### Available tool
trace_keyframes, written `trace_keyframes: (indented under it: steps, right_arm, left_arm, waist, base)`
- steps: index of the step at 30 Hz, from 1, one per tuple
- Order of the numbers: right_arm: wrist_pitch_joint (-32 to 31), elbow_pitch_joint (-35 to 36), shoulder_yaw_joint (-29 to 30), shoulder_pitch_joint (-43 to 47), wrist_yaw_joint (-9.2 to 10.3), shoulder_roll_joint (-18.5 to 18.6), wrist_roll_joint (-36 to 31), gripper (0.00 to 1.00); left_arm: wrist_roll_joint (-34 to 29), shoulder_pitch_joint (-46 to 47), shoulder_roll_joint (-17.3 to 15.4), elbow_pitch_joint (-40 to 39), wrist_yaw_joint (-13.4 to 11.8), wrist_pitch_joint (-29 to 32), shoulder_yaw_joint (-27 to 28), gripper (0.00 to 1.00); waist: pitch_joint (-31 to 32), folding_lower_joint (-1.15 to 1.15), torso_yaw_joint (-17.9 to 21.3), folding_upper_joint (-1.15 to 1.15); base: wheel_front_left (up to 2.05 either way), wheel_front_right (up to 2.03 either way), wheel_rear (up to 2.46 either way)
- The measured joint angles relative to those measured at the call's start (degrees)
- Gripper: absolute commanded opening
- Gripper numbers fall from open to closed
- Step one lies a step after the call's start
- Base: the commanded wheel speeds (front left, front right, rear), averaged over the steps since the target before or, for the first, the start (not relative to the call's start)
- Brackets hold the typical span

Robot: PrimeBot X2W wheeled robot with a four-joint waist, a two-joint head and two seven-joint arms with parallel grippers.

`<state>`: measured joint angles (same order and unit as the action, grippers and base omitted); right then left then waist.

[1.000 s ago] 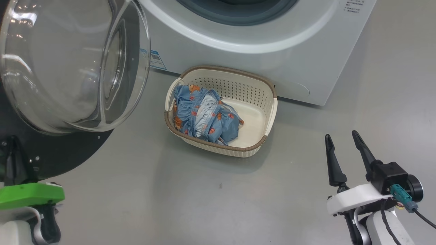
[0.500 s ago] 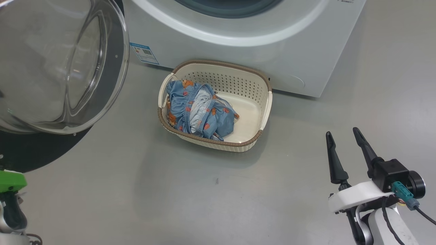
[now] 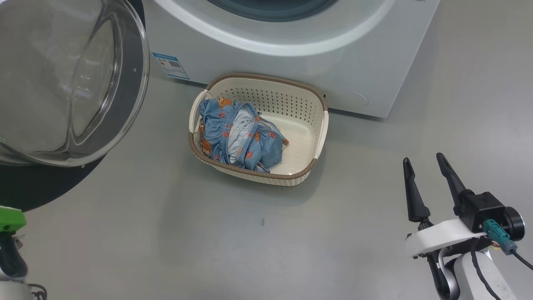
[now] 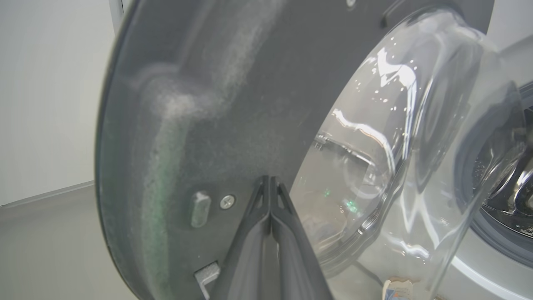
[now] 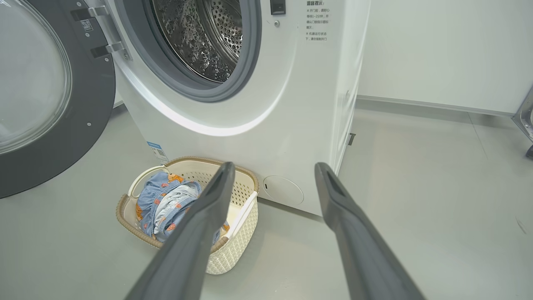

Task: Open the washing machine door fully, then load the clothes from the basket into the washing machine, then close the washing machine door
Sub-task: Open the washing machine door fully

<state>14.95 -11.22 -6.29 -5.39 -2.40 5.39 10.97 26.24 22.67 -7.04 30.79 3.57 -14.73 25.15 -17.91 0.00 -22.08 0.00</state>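
The washing machine door (image 3: 62,83) hangs open at the upper left, its glass bowl bulging toward me. In the left wrist view my left gripper (image 4: 270,178) is shut with nothing held, its tips at the dark inner rim of the door (image 4: 216,104). The white washing machine (image 3: 291,62) stands behind the cream basket (image 3: 287,176), where the blue clothes (image 3: 237,135) lie in the left half. At the lower right my right gripper (image 3: 422,160) stands open and empty above the floor. The right wrist view shows this gripper (image 5: 275,166), the steel drum (image 5: 200,37), the basket (image 5: 233,254) and the clothes (image 5: 166,204).
The green mount of my left arm (image 3: 8,218) sits at the lower left edge. Grey floor (image 3: 258,241) stretches between me and the basket. A white wall (image 5: 437,50) runs to the right of the machine, with a metal frame (image 5: 524,121) at its far right.
The head camera has shifted, so the whole scene slid left. The door has swung a little wider from the machine, and my left arm has gone left with it. The right gripper stayed open.
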Motion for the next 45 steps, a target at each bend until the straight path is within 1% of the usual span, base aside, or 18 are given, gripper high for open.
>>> trace_keyframes:
  steps: [5,14,15,19,21,26,31,32,33,34,35,39,45]
  right_arm:
    - [0.00,-0.27,0.15,0.00,-0.05,-0.09,0.00,1.00]
    - [0.00,-0.36,0.13,0.00,-0.16,-0.19,0.00,1.00]
    - [0.00,-0.51,0.11,-0.01,-0.47,-0.19,0.00,1.00]
    - [0.00,-0.73,0.46,0.00,-0.53,-0.34,0.01,1.00]
    - [0.00,-0.77,0.76,0.01,-0.52,-0.43,0.09,1.00]
    - [0.00,-0.98,1.23,0.05,-0.52,-0.97,0.55,1.00]
    - [0.00,-1.20,1.19,0.12,-0.54,-1.44,0.62,1.00]
    - [0.00,-1.25,1.09,0.13,-0.55,-1.53,0.62,1.00]
    - [0.00,-1.27,0.94,0.16,-0.56,-1.62,0.63,1.00]
    - [0.00,-1.35,0.76,0.19,-0.56,-1.67,0.63,1.00]
    - [0.00,-1.42,0.60,0.24,-0.57,-1.72,0.66,1.00]
    - [0.00,-1.46,0.44,0.43,-0.74,-1.86,1.21,1.00]
    - [0.00,-1.36,0.30,1.34,-1.04,-1.96,1.31,1.00]
  left_arm:
    - [-0.81,0.00,-0.05,0.47,0.77,0.00,0.89,0.00]
    - [-1.75,0.02,-0.33,1.48,1.07,0.00,2.98,0.00]
    - [-1.96,0.02,-0.29,1.46,1.26,0.00,3.37,0.00]
    - [-3.21,-0.08,0.02,-0.13,1.87,0.00,3.77,0.00]
    - [-3.87,-0.21,0.57,-1.63,2.31,0.00,3.54,0.00]
    - [-6.47,-2.08,3.42,-5.86,2.89,-0.02,1.63,0.00]
    - [-8.33,-5.00,4.33,-9.56,3.32,-0.03,-0.35,0.00]
    - [-8.71,-5.71,4.32,-10.26,3.33,-0.02,-1.02,0.08]
    - [-8.92,-6.49,4.53,-11.07,3.33,-0.02,-1.31,0.29]
    - [-9.31,-7.25,4.59,-11.66,3.35,-0.03,-1.78,0.52]
    - [-9.78,-8.05,4.67,-12.32,3.36,-0.02,-2.23,1.00]
    - [-9.78,-10.33,5.43,-14.49,3.39,-0.02,-3.70,1.00]
    - [-9.78,-12.65,5.70,-17.20,3.61,-0.02,-7.05,1.00]
  waist:
    - [0.91,0.00,0.05,0.00]
    - [1.48,0.00,0.46,0.00]
    - [1.60,0.00,0.55,0.00]
    - [2.39,0.00,0.87,0.00]
    - [2.90,0.00,0.97,0.00]
    - [4.51,0.00,1.05,0.00]
    - [6.02,0.00,1.10,0.00]
    - [6.40,0.00,1.14,0.00]
    - [6.79,0.00,1.21,0.00]
    - [7.16,0.00,1.29,0.00]
    - [7.52,0.00,1.41,0.00]
    - [8.75,0.00,2.09,0.00]
    - [10.06,0.00,3.57,0.00]
  base:
    - [0.00,0.00,0.00]
    - [0.00,0.00,0.00]
    - [0.00,0.00,0.00]
    - [0.00,0.00,0.00]
    - [0.00,0.00,0.00]
    - [0.00,0.00,0.00]
    - [0.00,0.00,0.00]
    - [0.00,0.00,0.00]
    - [0.00,0.00,0.00]
    - [0.00,0.00,0.00]
    - [0.00,0.00,0.00]
    - [0.00,0.00,0.00]
    - [0.00,0.00,0.00]
